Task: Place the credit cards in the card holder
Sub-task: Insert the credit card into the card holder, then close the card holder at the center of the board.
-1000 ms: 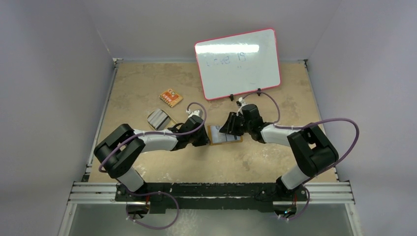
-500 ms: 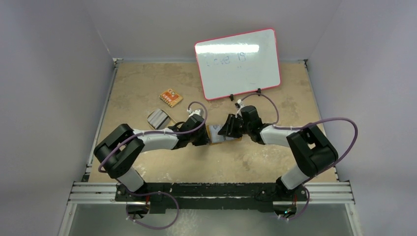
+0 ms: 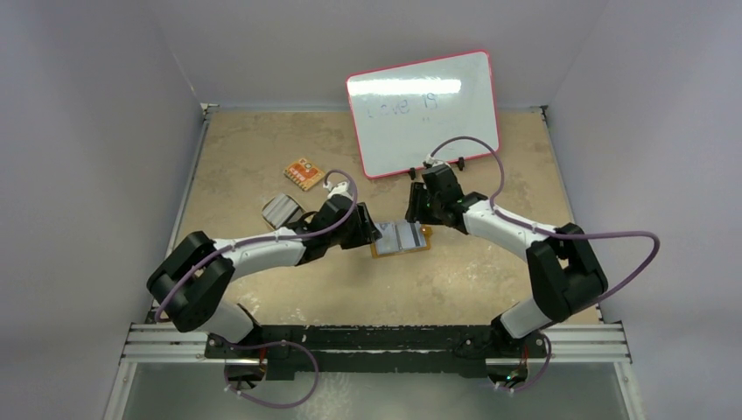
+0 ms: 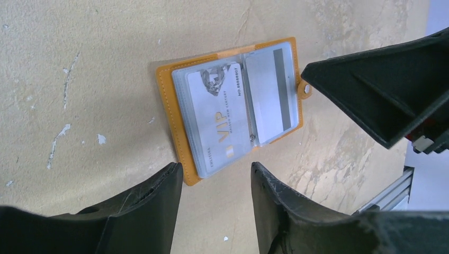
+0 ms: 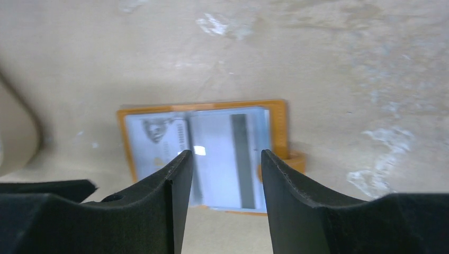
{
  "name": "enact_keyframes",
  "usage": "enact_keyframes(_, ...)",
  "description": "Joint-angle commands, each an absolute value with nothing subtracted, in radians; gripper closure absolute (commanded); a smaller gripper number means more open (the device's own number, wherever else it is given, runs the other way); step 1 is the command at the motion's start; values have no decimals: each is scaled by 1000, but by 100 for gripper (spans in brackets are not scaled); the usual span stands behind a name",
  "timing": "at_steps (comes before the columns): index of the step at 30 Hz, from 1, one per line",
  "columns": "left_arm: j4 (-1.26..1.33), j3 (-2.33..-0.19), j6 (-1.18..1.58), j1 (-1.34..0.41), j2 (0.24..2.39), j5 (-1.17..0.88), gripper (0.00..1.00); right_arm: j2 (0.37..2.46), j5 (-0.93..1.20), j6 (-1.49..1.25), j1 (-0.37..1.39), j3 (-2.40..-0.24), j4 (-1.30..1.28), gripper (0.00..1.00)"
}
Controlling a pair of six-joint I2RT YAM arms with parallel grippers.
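Beige, stone-look tabletop, grey walls, a whiteboard (image 3: 423, 114) propped at the back, and both arms have just pulled away from the middle! A second ago the two sets of jaws were crowded over the card holder (image 4: 167, 106). Now it lies open and flat at the centre of the tabletop, mostly uncovered. The left jaws, pinched nearly together a moment back, have sprung apart and hang empty just beside the holder's left edge. The right jaws are spread too, empty, backed off toward the whiteboard side. Look in the sleeves: a VIP card (image 4: 217, 116) sits in one pocket, a striped card (image 4: 271, 92) in the other. That reads to me as the holder handled and let go. Not finished though, I'd say: more credit cards (image 3: 282, 211) wait in a grey stack well off to the left, near the orange patterned piece (image 3: 304, 174). The next grasp probably falls to the right arm.
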State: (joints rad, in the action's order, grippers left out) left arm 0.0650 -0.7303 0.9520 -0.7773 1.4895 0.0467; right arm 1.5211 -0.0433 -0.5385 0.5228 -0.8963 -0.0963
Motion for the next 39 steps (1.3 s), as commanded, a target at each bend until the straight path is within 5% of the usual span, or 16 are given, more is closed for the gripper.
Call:
enact_keyframes(1,113,-739,961,-761,1513,31,50,1565,-211,-500,522,-946,-235,47)
enact_keyframes(8,149,-716,951,-753,1542,31,46,1604,-243,-483,522,-955,-253,39)
enact_keyframes(16,162,-733,955,-753,1592,16,44,1629,-217,-481,523,-934,-217,51)
enact_keyframes(24,172,-745,977,-753,1617,-10,43,1594,-117,-516,522,-866,-144,84)
enact_keyframes(39,324,-752,1096,-753,1579,-133,43,1580,-19,-595,522,-754,-19,93)
